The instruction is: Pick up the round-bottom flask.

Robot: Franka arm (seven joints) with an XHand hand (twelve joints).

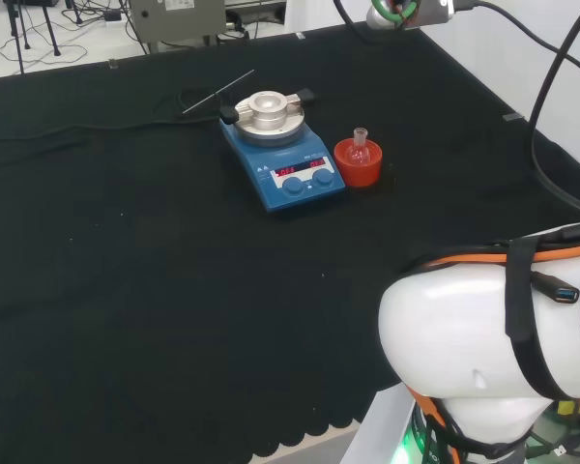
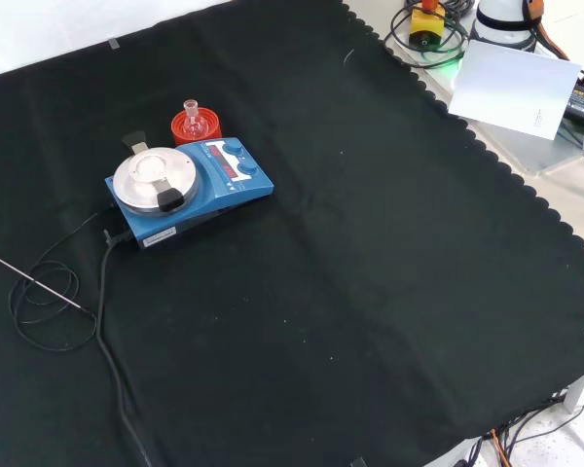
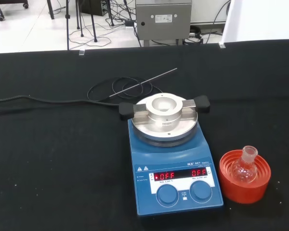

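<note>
Round-bottom flask (image 3: 244, 166) sits upright in red ribbed stand (image 3: 244, 176), just beside blue hotplate stirrer (image 3: 173, 171), to its right in the head view. Metal block (image 3: 164, 114) on the plate. Thin probe rod (image 3: 143, 83) and looped black cable (image 2: 41, 298) lie beyond. My fingers: cannot tell.

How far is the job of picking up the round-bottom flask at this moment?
Nothing looks done yet. The round-bottom flask stands upright in its red stand beside the blue stirrer plate, and nothing touches it. The flask is not in hand. Everything is left: to reach the flask, close on it and lift it from the stand.
</note>
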